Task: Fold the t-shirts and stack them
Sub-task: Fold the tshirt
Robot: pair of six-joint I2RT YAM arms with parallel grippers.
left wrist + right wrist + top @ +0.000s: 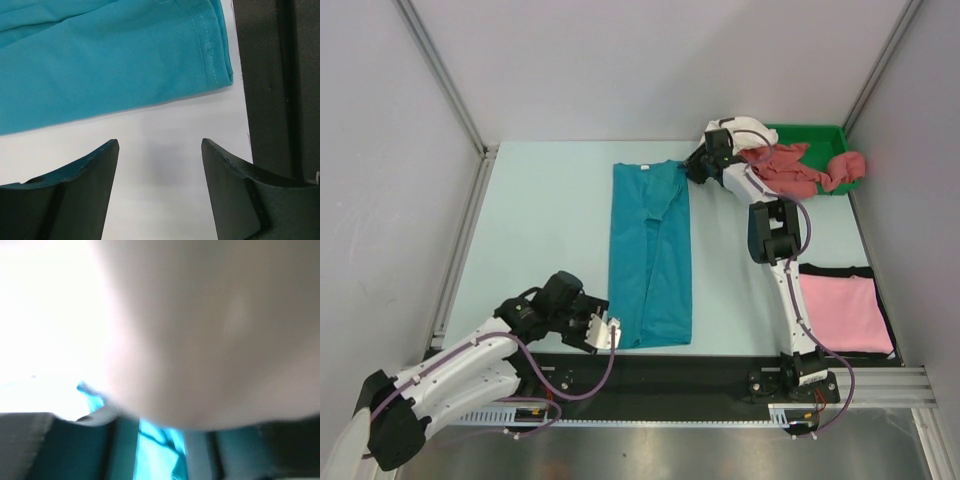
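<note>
Two claws: your left claw (159,146) gapes wide beside the teal t-shirt (652,260); right claw (697,166), cannot tell.

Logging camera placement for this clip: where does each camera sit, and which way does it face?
Top external: above and behind the bases, looking down on the table; both arms, the teal t-shirt, green tray and pink t-shirt show.
Left wrist: on the left arm, facing past the open left gripper at the teal t-shirt's hem corner.
Right wrist: on the right arm; blurred pale mass fills it, teal below; fingers unclear.
Shared: all three see the teal t-shirt.
</note>
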